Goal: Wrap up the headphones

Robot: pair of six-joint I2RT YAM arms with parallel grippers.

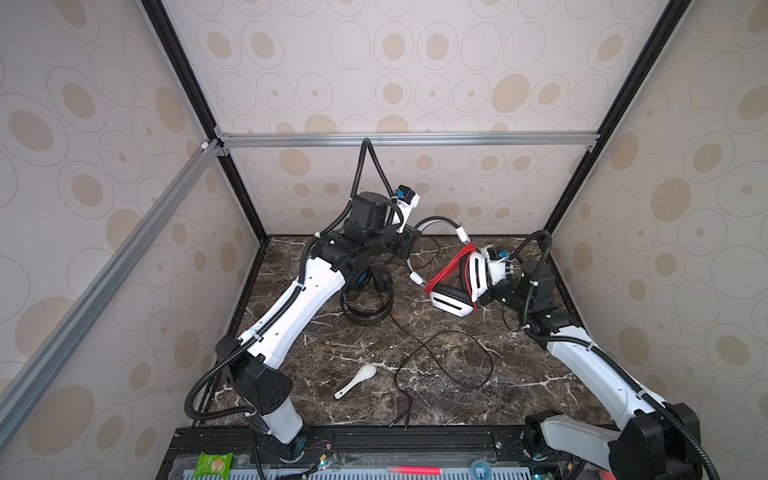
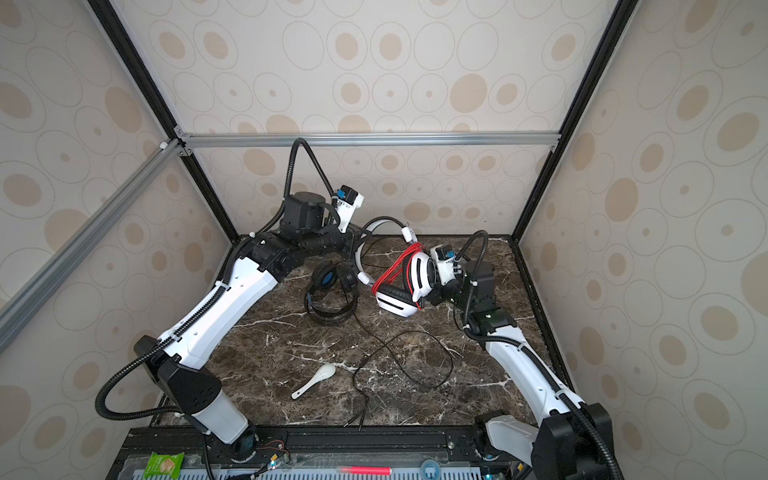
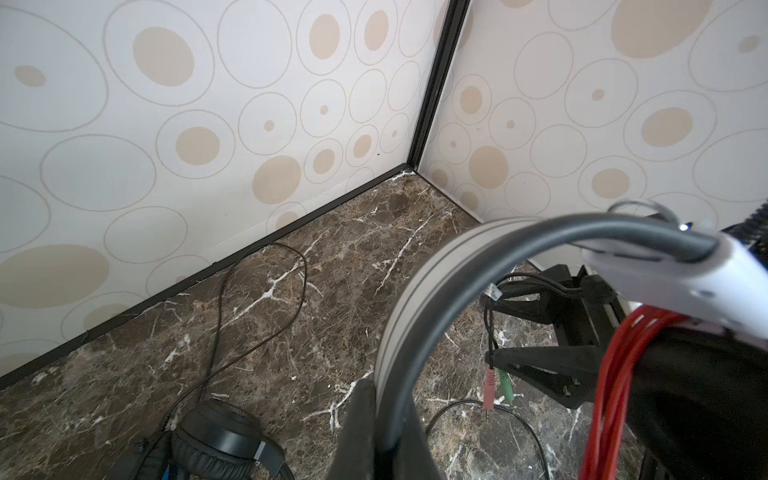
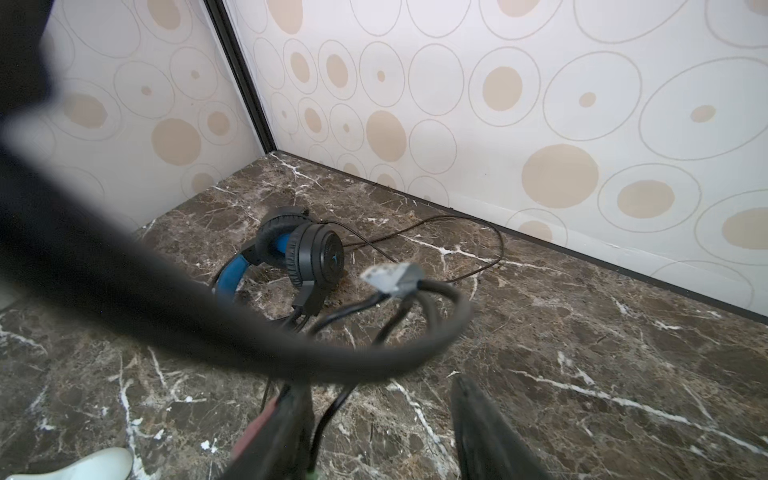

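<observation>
The white-and-black headphones (image 1: 451,303) (image 2: 395,305) hang above the table's back right, with the red cable (image 1: 451,266) (image 3: 615,374) looped round them. My left gripper (image 1: 409,249) (image 3: 386,415) is shut on their white headband (image 3: 415,299). My right gripper (image 1: 484,286) (image 4: 382,424) stands open beside the earcups, and a thin cable with pink and green plugs (image 3: 496,386) hangs by one finger. The black headphones (image 1: 368,295) (image 2: 332,291) (image 4: 299,253) with the blue inner band lie on the table. Their thin black cable (image 1: 444,357) trails loosely forward.
A white spoon (image 1: 357,380) (image 2: 313,380) lies near the front middle of the marble table (image 1: 519,374). Patterned walls close in the back and both sides. A dark blurred band (image 4: 166,311) crosses close before the right wrist camera.
</observation>
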